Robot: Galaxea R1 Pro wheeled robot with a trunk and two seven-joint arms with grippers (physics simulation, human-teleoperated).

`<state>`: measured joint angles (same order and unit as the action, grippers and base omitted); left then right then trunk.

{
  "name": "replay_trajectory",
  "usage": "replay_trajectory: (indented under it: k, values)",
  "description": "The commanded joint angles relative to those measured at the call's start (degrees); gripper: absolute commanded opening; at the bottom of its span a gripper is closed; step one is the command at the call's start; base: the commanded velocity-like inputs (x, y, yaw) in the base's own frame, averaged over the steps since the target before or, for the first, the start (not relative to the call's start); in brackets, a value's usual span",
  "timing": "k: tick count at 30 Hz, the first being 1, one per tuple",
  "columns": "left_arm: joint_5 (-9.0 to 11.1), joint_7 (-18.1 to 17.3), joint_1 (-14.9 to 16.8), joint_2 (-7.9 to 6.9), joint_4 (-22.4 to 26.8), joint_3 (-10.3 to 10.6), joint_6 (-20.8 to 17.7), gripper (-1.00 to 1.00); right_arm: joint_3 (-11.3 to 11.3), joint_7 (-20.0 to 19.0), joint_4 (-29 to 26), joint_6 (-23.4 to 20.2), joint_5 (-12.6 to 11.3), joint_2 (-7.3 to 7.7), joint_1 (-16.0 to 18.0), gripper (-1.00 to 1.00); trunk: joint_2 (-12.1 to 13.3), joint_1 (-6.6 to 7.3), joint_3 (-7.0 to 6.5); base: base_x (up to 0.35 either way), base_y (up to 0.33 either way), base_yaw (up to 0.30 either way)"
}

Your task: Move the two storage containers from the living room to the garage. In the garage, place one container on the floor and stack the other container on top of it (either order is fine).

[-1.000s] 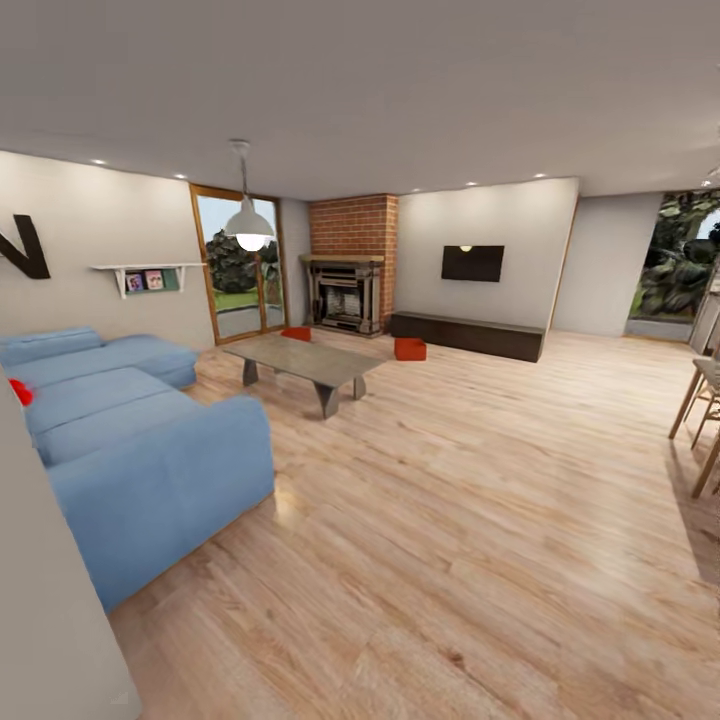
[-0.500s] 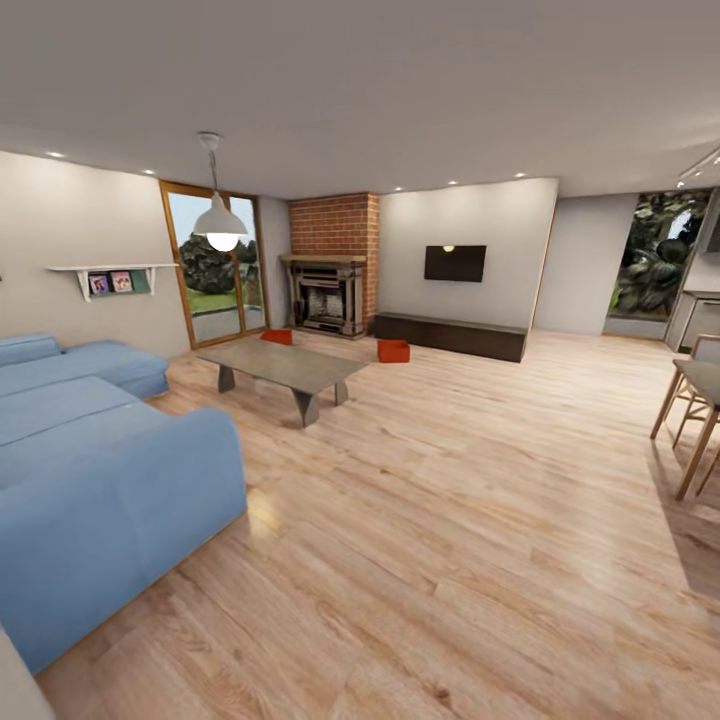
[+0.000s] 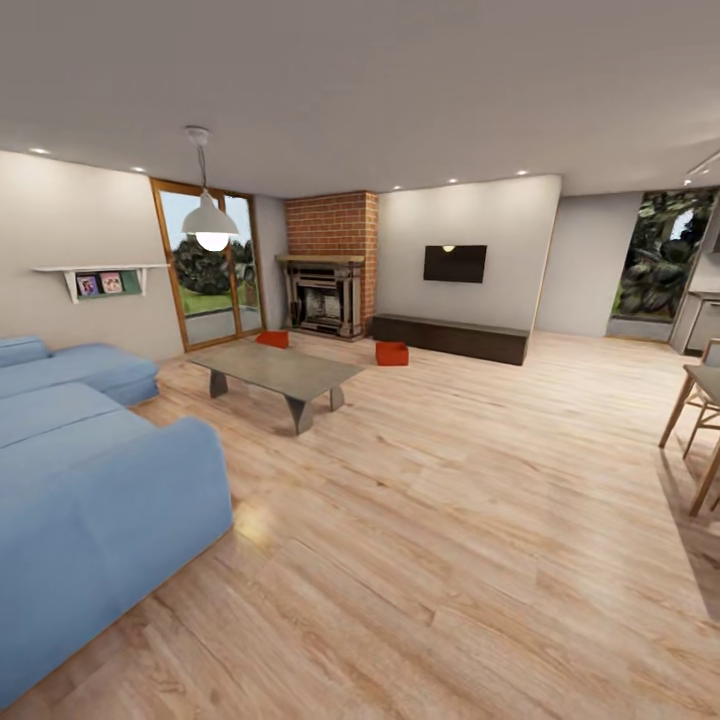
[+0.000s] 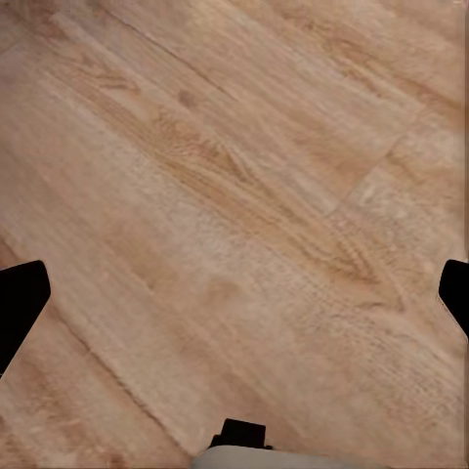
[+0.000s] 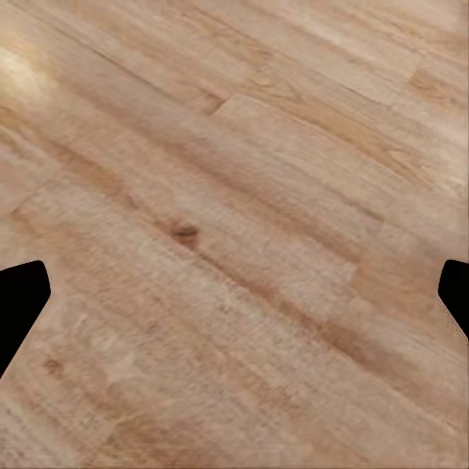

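I am in the living room, on a light wood-plank floor (image 3: 450,520). Far across it sit the two storage containers, both small and orange-red. One container (image 3: 392,353) rests on the planks in front of the long dark cabinet (image 3: 450,338). The other container (image 3: 272,339) lies near the brick fireplace (image 3: 322,295), partly behind the coffee table (image 3: 275,368). Over bare planks, my left gripper (image 4: 234,303) is open, its black fingertips (image 4: 20,303) far apart. My right gripper (image 5: 234,298) is open too, with nothing between its fingertips (image 5: 20,293).
A blue corner sofa (image 3: 90,470) takes up the near left. The grey coffee table stands between it and the fireplace. Wooden chairs (image 3: 700,420) stand at the right edge. A pendant lamp (image 3: 210,222) hangs over the table. Wide wood floor runs through the middle toward the containers.
The whole head view has shifted: the camera has moved, sliding the sofa and the left wall leftward out of the picture. The containers lie where they were on the floor.
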<state>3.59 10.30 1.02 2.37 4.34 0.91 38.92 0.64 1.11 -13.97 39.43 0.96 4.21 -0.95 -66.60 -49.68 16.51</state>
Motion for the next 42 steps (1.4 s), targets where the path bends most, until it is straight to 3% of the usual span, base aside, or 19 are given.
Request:
replay_trajectory:
  k: [1, 27, 42]
  values:
    - [0.4, 0.0, 0.0, 0.01, 0.0, 0.1, 0.2, 1.0, 0.1, 0.1, -0.1, 0.0, 0.1, 0.01, 0.0, 1.0, 0.0, -0.04, 0.06, 0.325, -0.096, 0.0]
    - [0.4, 0.0, 0.0, 0.1, 0.0, 0.1, 0.2, 1.0, 0.2, 0.1, -0.1, 0.0, 0.2, 0.01, 0.0, 1.0, 0.0, -0.04, 0.06, 0.325, -0.013, 0.0]
    - [0.4, 0.0, 0.0, 0.01, 0.0, 0.1, 0.1, 1.0, 0.2, 0.0, -0.1, 0.0, 0.2, 0.01, 0.0, 1.0, 0.0, -0.04, 0.06, 0.325, -0.114, 0.0]
